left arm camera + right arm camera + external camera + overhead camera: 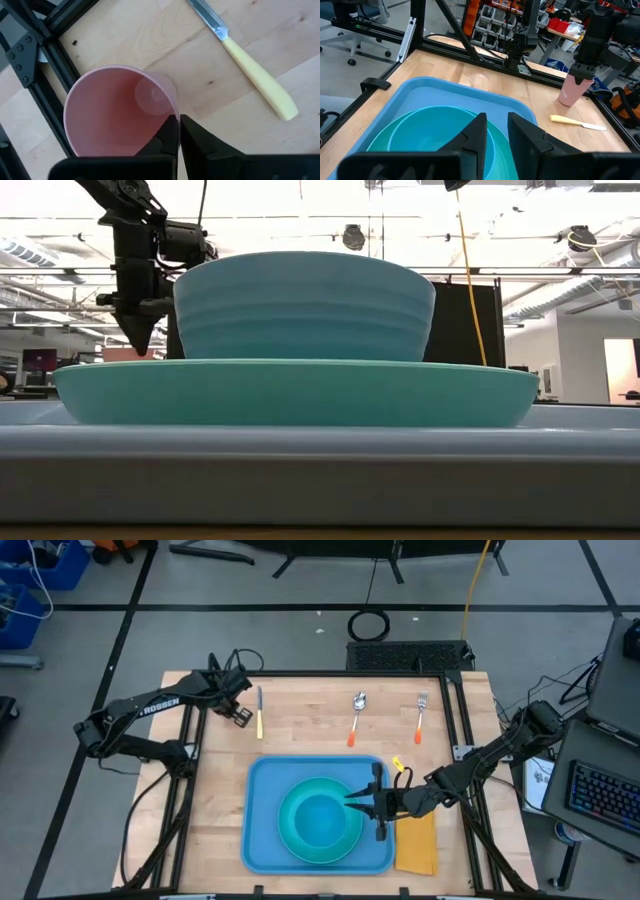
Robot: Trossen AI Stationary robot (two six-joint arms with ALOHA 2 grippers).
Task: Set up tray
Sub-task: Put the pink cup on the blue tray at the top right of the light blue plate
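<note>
Left fingers (pixel 177 131) pinch pink cup (pixel 117 112) rim, apparently.

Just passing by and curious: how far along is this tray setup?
Done: plate and bowl sit on the tray, napkin beside it. In hand: the left hand has shut on the pink cup's rim. Left: knife, spoon and fork lie apart.

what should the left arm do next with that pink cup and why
Probably lift the pink cup straight up. The left gripper has its fingers shut on the cup's rim, at the table's far left corner beside the knife, while the tray holds only plate and bowl.
</note>
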